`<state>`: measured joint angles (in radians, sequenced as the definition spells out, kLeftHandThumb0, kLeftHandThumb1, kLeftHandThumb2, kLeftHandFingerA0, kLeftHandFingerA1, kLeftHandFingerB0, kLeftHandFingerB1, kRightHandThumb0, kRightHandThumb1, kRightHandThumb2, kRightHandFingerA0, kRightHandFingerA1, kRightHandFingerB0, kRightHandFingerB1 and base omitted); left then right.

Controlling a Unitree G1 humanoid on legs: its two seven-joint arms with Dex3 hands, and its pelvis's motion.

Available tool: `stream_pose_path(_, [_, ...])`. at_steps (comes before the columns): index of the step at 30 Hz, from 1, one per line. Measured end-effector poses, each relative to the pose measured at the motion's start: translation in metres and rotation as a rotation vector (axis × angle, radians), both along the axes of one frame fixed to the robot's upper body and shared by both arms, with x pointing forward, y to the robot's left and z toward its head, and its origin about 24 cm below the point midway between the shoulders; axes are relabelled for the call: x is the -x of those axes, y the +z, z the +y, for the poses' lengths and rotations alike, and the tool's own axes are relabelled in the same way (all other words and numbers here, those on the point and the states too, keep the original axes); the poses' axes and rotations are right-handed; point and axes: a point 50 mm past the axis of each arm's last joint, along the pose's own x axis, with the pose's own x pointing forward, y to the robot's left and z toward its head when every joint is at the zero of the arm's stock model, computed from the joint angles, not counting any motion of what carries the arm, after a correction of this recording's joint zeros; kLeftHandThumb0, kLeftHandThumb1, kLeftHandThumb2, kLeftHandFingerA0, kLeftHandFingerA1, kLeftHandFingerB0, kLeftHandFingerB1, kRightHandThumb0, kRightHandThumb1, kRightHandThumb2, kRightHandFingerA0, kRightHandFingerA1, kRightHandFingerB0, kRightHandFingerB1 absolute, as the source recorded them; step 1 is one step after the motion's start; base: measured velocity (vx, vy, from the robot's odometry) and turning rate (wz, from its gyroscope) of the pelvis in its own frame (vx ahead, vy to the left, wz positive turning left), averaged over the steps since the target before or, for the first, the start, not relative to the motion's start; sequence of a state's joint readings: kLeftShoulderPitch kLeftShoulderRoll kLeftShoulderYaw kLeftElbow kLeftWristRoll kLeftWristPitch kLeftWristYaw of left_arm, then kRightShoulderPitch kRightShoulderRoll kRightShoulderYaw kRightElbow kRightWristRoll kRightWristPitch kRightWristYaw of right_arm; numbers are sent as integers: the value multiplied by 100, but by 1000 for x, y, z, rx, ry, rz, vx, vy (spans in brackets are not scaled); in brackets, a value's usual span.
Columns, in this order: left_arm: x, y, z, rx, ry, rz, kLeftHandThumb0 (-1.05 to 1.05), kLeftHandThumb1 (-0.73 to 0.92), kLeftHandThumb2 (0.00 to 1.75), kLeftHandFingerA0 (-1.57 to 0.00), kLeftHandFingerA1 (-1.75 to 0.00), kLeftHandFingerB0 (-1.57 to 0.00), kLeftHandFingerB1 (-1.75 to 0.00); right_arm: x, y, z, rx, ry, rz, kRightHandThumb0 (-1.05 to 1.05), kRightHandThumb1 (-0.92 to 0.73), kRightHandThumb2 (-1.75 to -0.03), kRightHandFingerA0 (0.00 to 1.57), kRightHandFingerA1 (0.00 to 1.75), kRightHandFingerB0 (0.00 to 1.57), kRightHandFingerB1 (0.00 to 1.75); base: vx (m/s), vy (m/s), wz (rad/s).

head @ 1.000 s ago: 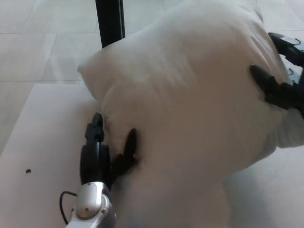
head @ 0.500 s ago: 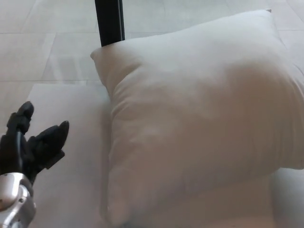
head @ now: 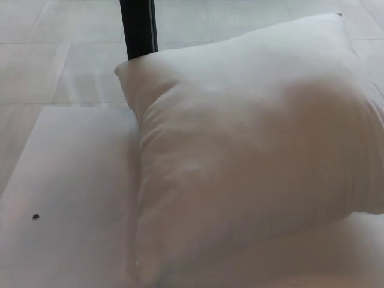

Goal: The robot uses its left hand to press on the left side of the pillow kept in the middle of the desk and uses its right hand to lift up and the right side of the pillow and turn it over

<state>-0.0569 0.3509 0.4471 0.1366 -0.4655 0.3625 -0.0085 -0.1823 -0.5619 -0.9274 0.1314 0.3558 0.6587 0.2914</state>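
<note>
One pillow (head: 252, 156) fills most of the head view and lies flat on the white surface (head: 72, 180). Its right edge runs past the right border of the picture, so that side is cut off. Its lower edge reaches almost to the bottom border, and the near left corner sits just above it. The far right corner shows close to the top border, with a small dark spot just beside it, too small to identify. The pillow hides whatever part of the surface lies beneath it, and the right half of the surface cannot be judged.

Neither hand shows: the left hand and the right hand are both outside the picture, so nothing can be said about their fingers. Nothing touches the pillow from above.

To the left of the pillow the surface is bare apart from one small dark speck (head: 36, 216) near the left border, well apart from the pillow. Behind the surface lies a pale tiled floor (head: 60, 54). A black post (head: 138, 27) stands on that floor, upright, and its lower end meets the pillow's far left corner in the picture. The post's top is cut off by the upper border.
</note>
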Motion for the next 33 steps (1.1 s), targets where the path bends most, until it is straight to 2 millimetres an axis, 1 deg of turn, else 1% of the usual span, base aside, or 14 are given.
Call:
stream_pose_path(2, [9, -1, 13, 5, 45, 12, -63, 41, 76, -41, -68, -8, -49, 15, -4, -15, -41, -77, -10, -84, -72, -63, 98, 136, 0, 61, 0, 0, 0])
stream_pose_path(3, [14, -2, 18, 8, 65, 17, -58, 51, 55, -48, -65, -11, -46, 22, -6, -21, -58, -110, -13, -82, -57, -99, 120, 121, 1, 55, 0, 0, 0])
stream_pose_path(5, [26, -5, 33, 22, 125, 30, -60, 47, 54, -51, -69, -13, -49, 40, -15, -35, -103, -201, -13, -83, -74, -62, 127, 133, 0, 82, 0, 0, 0])
stream_pose_path(6, [33, -7, 40, 30, 154, 37, -61, 45, 54, -52, -76, -13, -51, 48, -22, -41, -128, -244, -11, -86, -69, -68, 76, 150, 0, 77, 0, 0, 0])
stream_pose_path(11, [61, -23, 62, 90, 274, 84, -69, 38, 73, -50, -72, -11, -53, 83, -52, -58, -221, -414, 13, -82, -53, -99, 74, 123, 0, 65, 0, 0, 0])
stream_pose_path(12, [66, -27, 64, 100, 289, 96, -59, 35, 74, -47, -71, -8, -51, 87, -57, -59, -235, -434, 19, -76, -75, -67, 51, 152, 0, 67, 0, 0, 0])
stream_pose_path(13, [73, -34, 66, 119, 312, 118, -53, 46, 54, -52, -76, -14, -46, 93, -65, -60, -254, -466, 32, -77, -55, -100, 74, 122, 0, 56, 0, 0, 0])
stream_pose_path(15, [87, -48, 69, 145, 346, 167, -48, 44, 54, -66, -111, -22, -49, 102, -80, -59, -285, -513, 61, -71, -70, -60, 91, 158, 0, 84, 0, 0, 0])
stream_pose_path(16, [98, -57, 70, 159, 367, 208, -53, 42, 53, -52, -104, -23, -53, 108, -91, -58, -303, -538, 89, -70, -44, -94, 132, 148, 6, 67, 0, 0, 0])
stream_pose_path(22, [153, -92, 76, 208, 471, 394, -57, 45, 54, -55, -89, -26, -53, 131, -130, -49, -352, -625, 209, -72, -62, -60, 75, 139, 1, 91, 0, 0, 0])
stream_pose_path(27, [184, -106, 78, 217, 532, 500, -63, 46, 54, -65, -94, -30, -52, 144, -146, -45, -334, -653, 296, -72, -47, -87, 100, 129, 12, 72, 0, 0, 0])
stream_pose_path(28, [188, -108, 79, 216, 540, 514, -66, 45, 54, -66, -83, -31, -53, 147, -149, -45, -330, -656, 310, -69, -61, -59, 112, 148, 6, 86, 0, 0, 0])
stream_pose_path(29, [193, -109, 80, 210, 546, 533, -65, 46, 55, -67, -87, -30, -52, 149, -152, -44, -323, -657, 332, -70, -58, -60, 79, 146, 6, 87, 0, 0, 0])
stream_pose_path(33, [201, -112, 81, 188, 543, 581, -64, 36, 78, -48, -68, -27, -56, 154, -161, -40, -291, -645, 396, -71, -60, -58, 93, 137, 6, 91, 0, 0, 0])
